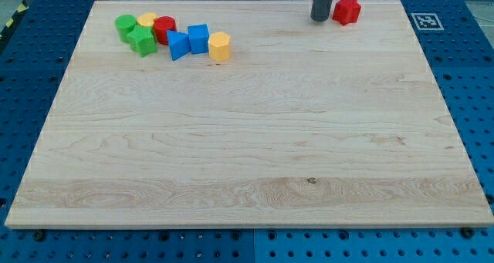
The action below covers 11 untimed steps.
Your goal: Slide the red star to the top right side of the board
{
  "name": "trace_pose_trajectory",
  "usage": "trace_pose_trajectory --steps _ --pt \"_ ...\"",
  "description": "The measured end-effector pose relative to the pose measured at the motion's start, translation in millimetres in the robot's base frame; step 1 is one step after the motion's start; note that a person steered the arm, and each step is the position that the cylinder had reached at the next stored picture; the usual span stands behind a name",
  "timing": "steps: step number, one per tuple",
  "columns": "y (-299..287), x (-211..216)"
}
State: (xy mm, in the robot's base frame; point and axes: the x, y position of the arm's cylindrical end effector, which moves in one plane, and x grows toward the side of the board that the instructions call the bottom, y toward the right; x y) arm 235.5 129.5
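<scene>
The red star (pixel 346 10) lies near the top edge of the wooden board (pixel 247 139), toward the view's right. My tip (pixel 320 19) stands just to the left of the red star, very close to it or touching it. The rod comes down from the view's top edge.
A cluster of blocks sits at the board's top left: a green block (pixel 125 25), a green star (pixel 143 41), a yellow block (pixel 147 20), a red cylinder (pixel 164 28), a blue triangle (pixel 178 45), a blue cube (pixel 198 38) and a yellow hexagon (pixel 219 45). A marker tag (pixel 426 21) lies off the board's top right corner.
</scene>
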Motion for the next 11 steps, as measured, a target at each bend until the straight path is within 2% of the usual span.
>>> trace_pose_trajectory --steps 1,3,5,7,11 --pt "16.2 -11.8" --pt "59.3 -8.5" --pt "60.8 32.5" --pt "83.2 31.0" --pt "86.2 22.5"
